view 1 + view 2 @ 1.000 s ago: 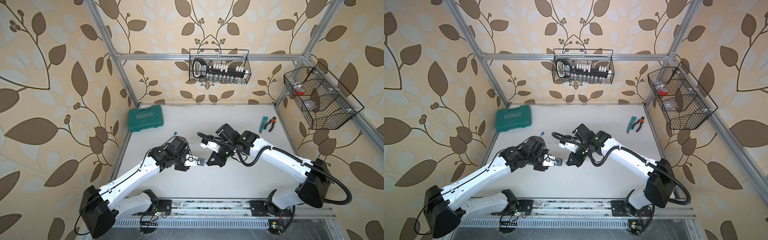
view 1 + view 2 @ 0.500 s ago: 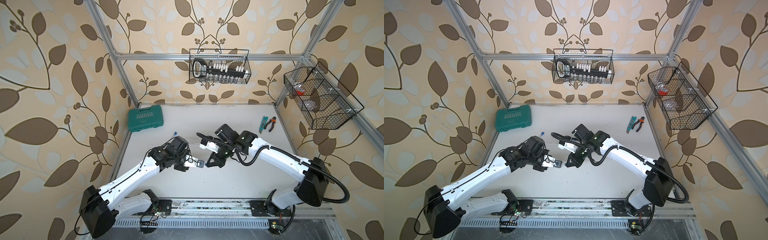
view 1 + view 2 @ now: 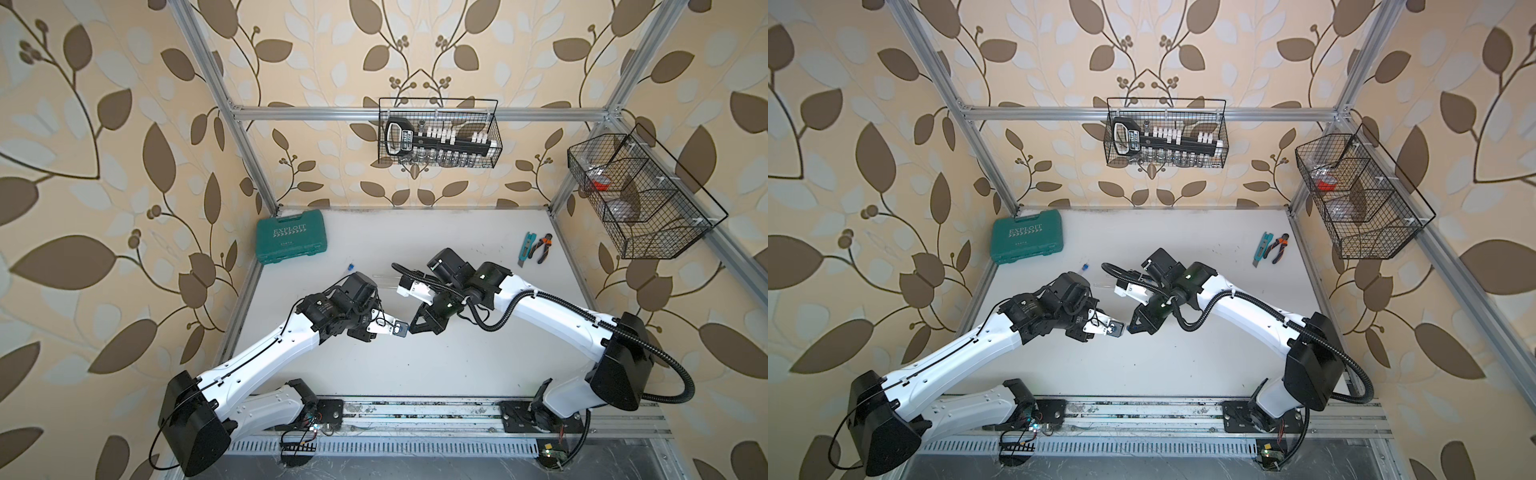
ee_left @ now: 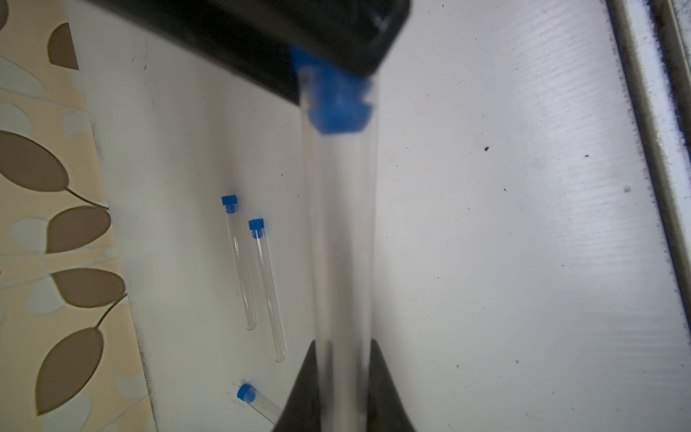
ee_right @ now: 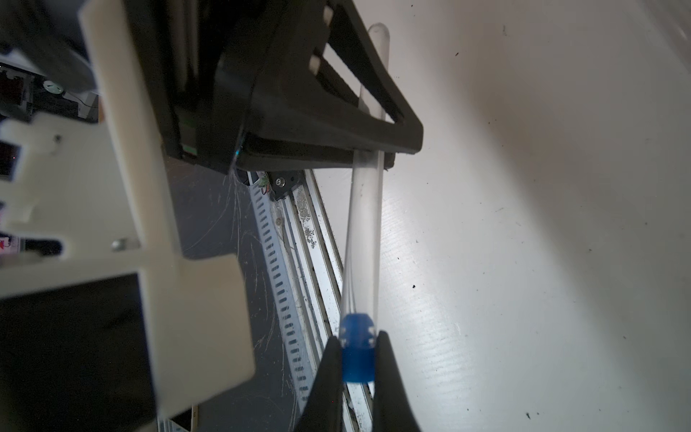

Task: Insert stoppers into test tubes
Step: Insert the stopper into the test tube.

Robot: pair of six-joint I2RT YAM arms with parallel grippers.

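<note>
Above white tabletop (image 3: 457, 365), left gripper (image 4: 344, 348) is pinching the test tube (image 4: 340, 224); right gripper (image 5: 358, 336) is pinching a stopper (image 5: 357, 361), coaxial, at its mouth.

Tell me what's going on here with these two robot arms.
The left claw holds a clear tube, and the right claw grips a blue stopper that sits in its open end. Three other tubes lie on the table, each already stoppered, so this looks like the last one.
</note>
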